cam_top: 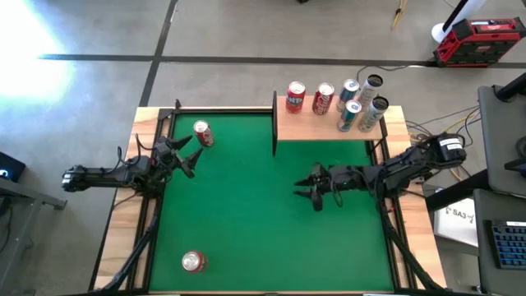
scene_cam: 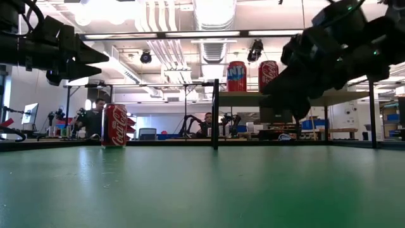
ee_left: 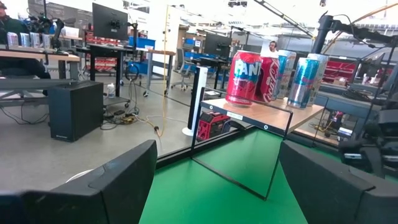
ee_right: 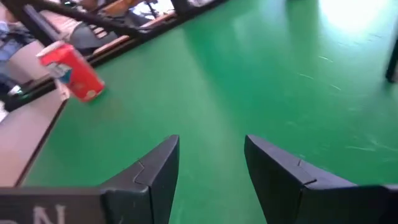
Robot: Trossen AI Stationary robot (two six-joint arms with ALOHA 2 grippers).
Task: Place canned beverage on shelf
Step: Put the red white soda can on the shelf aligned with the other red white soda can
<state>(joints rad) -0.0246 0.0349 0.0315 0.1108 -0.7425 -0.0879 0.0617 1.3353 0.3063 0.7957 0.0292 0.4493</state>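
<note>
Your right claw (cam_top: 313, 194) hangs over mid-tabletop (cam_top: 246, 238), fingers narrowed on nothing. Your left claw (cam_top: 191, 156) waits part-open beside the far-left can (cam_top: 202, 133), not touching it. A second loose can (cam_top: 193, 261) stands near the front edge. The shelf (cam_top: 325, 125) (far right, raised on black posts) already carries six cans. Risk: free board is scarce, so a newcomer set down carelessly may topple neighbours; reaching low may strike the posts.
</note>
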